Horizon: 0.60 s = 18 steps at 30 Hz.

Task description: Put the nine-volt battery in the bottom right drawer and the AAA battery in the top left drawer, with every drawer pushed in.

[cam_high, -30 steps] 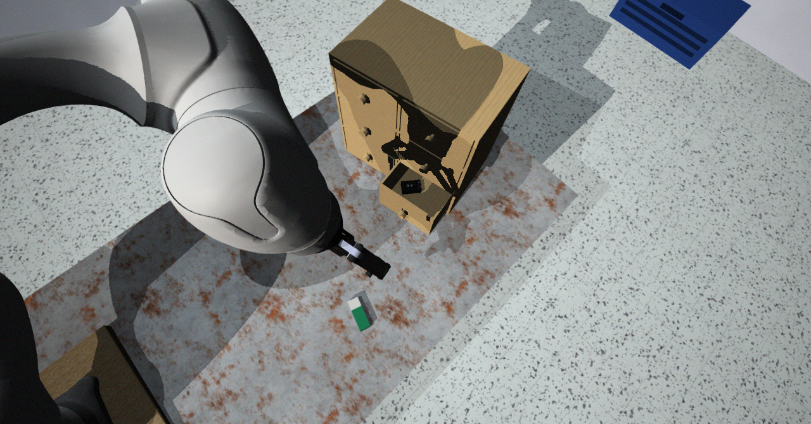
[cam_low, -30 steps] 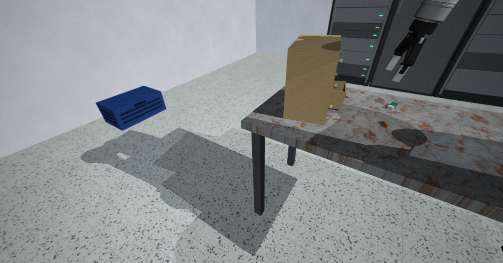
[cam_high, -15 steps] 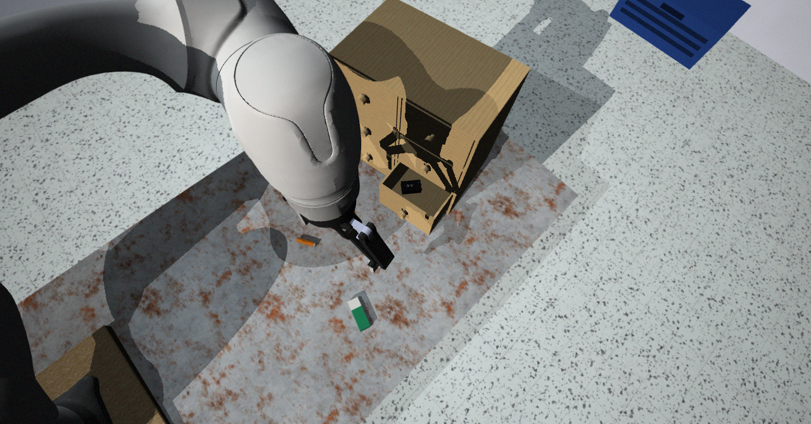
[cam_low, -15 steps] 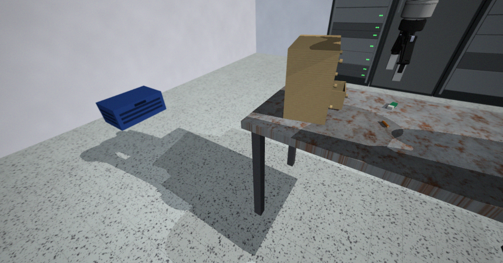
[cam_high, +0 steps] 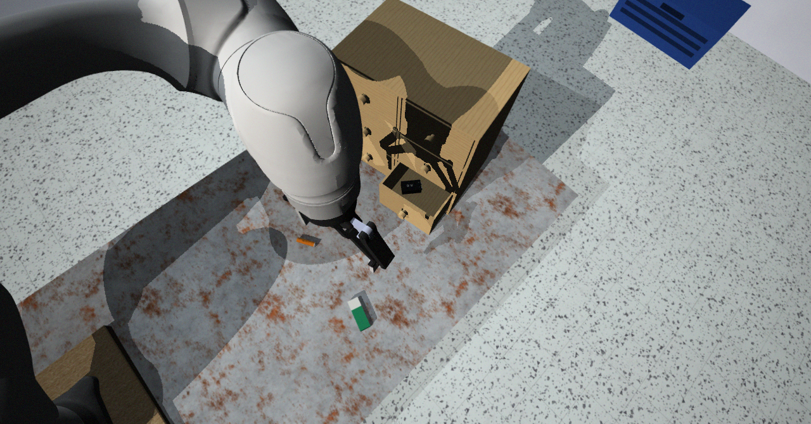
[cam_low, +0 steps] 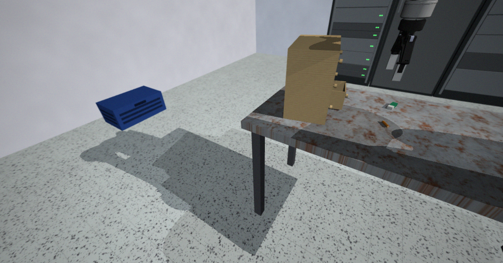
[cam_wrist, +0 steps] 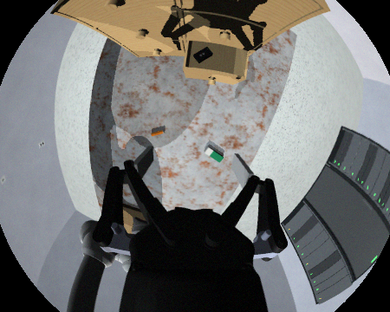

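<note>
You are looking at the small chest (cam_high: 436, 70) standing near one end of the rust-stained table (cam_low: 351, 127), and everything here is placed against it. Its bottom-row right drawer (cam_high: 416, 197) is sticking out of the front, and the nine-volt battery (cam_high: 410, 186) is lying flat inside that open tray. The other drawers are sitting flush with the chest's front as far as you can tell.

The gripper (cam_wrist: 190, 165) is hanging high above the table, out in front of the chest's drawer side, pointing downward. Its fingers are spread fully wide and are holding nothing.

The AAA battery (cam_high: 308, 241), orange at one end, is lying on the table in front of the chest, on the side of its left column of drawers and well apart from the open drawer. A small green-and-white block (cam_high: 362, 311) is lying farther out from the chest's front than the AAA battery.

Beyond the chest, off the table, a blue box (cam_low: 131, 106) is sitting by the wall.
</note>
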Motion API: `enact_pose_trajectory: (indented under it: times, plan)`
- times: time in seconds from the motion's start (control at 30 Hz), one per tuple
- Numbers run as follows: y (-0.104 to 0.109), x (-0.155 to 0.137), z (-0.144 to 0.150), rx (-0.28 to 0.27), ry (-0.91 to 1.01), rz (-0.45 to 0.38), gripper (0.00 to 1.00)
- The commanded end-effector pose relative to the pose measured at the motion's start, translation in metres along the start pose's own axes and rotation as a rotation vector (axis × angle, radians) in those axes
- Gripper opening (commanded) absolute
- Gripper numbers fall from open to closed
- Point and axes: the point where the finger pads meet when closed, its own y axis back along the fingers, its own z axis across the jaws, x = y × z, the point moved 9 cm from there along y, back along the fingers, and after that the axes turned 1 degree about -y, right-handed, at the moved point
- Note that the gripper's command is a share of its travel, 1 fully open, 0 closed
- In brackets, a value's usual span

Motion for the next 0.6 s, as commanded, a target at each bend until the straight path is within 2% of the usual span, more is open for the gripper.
enact_pose_trajectory:
  times: [0.0,0.07,0.13,0.2,0.27,0.3,0.33,0.37,0.43,0.57]
  plan:
    - [0.0,0.0,0.0,0.0,0.0,0.0,1.0]
    - [0.001,-0.001,0.001,0.0,0.0,0.0,1.0]
    - [0.015,-0.019,0.009,0.0,0.0,0.0,1.0]
    - [0.015,-0.019,0.009,0.0,0.0,0.0,1.0]
    - [0.041,-0.056,0.023,0.0,0.0,0.0,1.0]
    - [0.041,-0.056,0.023,0.0,0.0,0.0,1.0]
    - [0.052,-0.074,0.028,0.0,0.0,0.0,1.0]
    - [0.052,-0.074,0.028,0.0,0.0,0.0,1.0]
    - [0.064,-0.093,0.033,0.0,0.0,0.0,1.0]
    - [0.065,-0.094,0.033,0.0,0.0,0.001,1.0]
